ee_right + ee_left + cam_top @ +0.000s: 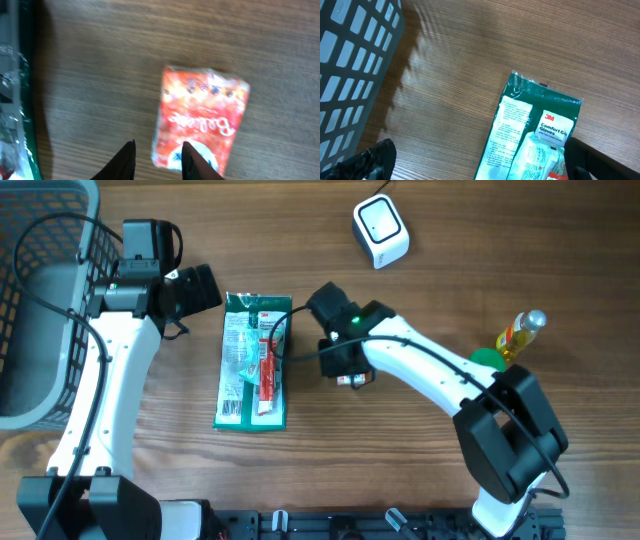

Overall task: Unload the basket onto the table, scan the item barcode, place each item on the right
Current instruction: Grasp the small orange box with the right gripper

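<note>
A small red packet (200,120) with white lettering lies flat on the wooden table. My right gripper (157,152) hovers over its near left corner with the jaws a little apart and nothing between them; the right fingertip (192,162) overlaps the packet. From overhead the packet (352,381) only peeks out under this gripper (347,372). A green 3M gloves package (255,362) lies to the left. My left gripper (477,167) stands wide open to the left of the package's top end (530,130). The white scanner (381,230) sits at the back.
A grey mesh basket (40,300) fills the far left, its wall (355,65) close to my left gripper. A yellow bottle (520,335) and a green object (488,360) stand at the right, beside the right arm.
</note>
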Controlling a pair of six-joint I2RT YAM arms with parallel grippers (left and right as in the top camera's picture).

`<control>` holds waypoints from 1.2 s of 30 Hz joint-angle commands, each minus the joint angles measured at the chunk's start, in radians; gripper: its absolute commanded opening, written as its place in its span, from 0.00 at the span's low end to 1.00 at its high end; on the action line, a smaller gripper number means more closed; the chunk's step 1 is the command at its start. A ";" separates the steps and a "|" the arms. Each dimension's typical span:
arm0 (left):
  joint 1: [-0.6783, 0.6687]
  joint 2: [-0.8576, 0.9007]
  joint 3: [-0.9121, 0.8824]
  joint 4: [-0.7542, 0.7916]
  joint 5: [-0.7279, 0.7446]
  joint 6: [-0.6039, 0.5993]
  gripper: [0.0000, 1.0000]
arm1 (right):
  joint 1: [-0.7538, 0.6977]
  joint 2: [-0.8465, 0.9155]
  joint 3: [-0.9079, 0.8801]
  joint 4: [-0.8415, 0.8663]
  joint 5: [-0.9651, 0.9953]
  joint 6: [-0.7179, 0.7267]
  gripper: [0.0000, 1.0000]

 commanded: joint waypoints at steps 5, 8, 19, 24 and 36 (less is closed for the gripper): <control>0.006 0.002 0.005 0.002 -0.005 -0.009 1.00 | 0.028 -0.018 -0.020 0.024 0.179 0.042 0.24; 0.006 0.002 0.005 0.002 -0.005 -0.009 1.00 | 0.028 -0.015 -0.021 0.034 0.185 0.043 0.23; 0.006 0.002 0.005 0.002 -0.005 -0.009 1.00 | 0.031 0.036 -0.024 0.042 0.171 0.068 0.25; 0.006 0.002 0.005 0.003 -0.005 -0.009 1.00 | 0.031 0.056 -0.024 0.044 0.169 0.068 0.25; 0.006 0.002 0.005 0.003 -0.005 -0.009 1.00 | 0.031 0.094 -0.024 0.042 0.166 0.068 0.24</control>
